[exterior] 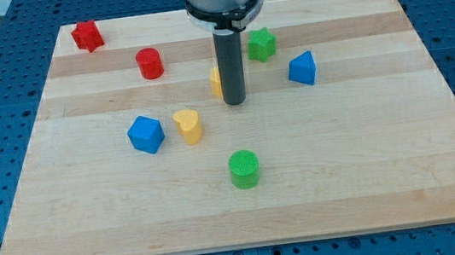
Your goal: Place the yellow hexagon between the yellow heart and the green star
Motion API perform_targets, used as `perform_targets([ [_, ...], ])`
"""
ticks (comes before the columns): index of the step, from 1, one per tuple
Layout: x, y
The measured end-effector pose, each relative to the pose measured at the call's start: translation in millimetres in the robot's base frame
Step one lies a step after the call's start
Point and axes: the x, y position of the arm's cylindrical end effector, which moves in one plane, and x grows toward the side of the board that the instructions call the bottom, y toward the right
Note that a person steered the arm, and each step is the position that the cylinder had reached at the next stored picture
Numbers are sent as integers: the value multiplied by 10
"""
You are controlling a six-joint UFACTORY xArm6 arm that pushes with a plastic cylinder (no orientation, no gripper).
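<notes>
The yellow hexagon (215, 81) lies near the board's middle top, mostly hidden behind my rod. My tip (235, 102) rests on the board at the hexagon's near side. The yellow heart (189, 125) sits below and to the left of the hexagon. The green star (262, 44) sits above and to the right of my tip.
A red star (87, 35) is at the top left and a red cylinder (150, 63) right of it. A blue cube (146, 134) lies left of the heart. A blue triangular block (302, 68) is at the right. A green cylinder (244, 168) is lower middle.
</notes>
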Motion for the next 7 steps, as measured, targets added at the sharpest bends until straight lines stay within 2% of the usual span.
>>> perform_targets([
  [4,0,-321],
  [7,0,-272],
])
